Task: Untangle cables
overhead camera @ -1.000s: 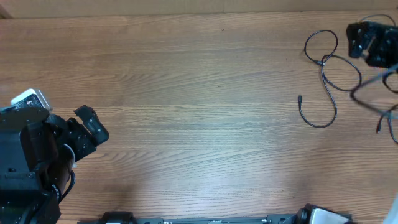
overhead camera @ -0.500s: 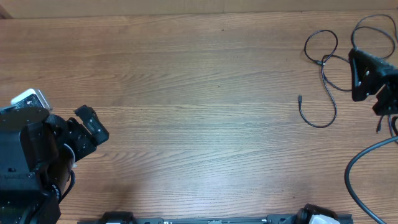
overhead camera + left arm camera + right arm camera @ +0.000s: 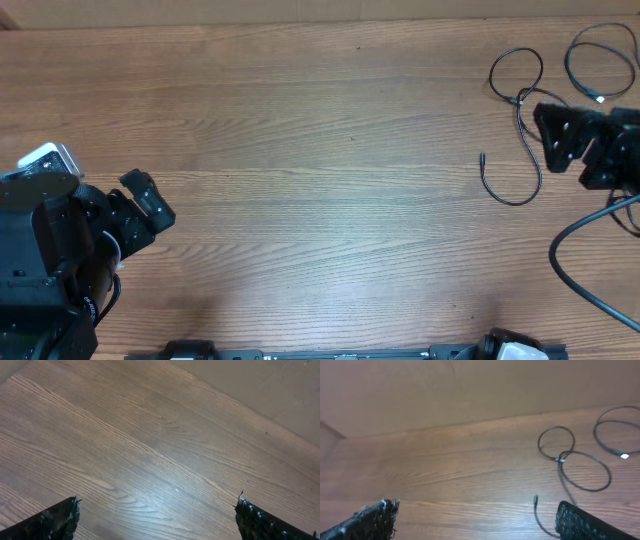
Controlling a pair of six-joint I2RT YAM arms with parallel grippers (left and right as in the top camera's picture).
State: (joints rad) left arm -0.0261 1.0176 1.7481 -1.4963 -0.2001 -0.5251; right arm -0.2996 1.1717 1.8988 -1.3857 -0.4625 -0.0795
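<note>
Two thin black cables lie at the table's far right. One cable [image 3: 522, 120] has a loop at the top and curls down to a plug end; it also shows in the right wrist view [image 3: 570, 462]. A second cable [image 3: 585, 65] lies looped in the far right corner, apart from the first, and shows in the right wrist view [image 3: 612, 430]. My right gripper [image 3: 550, 137] is open and empty just right of the first cable; its fingers [image 3: 477, 522] frame table and that cable's plug end. My left gripper [image 3: 148, 200] is open and empty at the left, over bare wood [image 3: 157, 520].
The wooden table [image 3: 320, 150] fills the view. A thick black arm cable [image 3: 575, 270] hangs behind the right arm at the front right. The left arm's body [image 3: 40, 250] fills the front left corner. A wall rises behind the table [image 3: 470, 390].
My right gripper has moved from the far right corner toward the front and a little left. The second cable's loop, partly covered before, now lies in plain view. The left arm has not moved.
</note>
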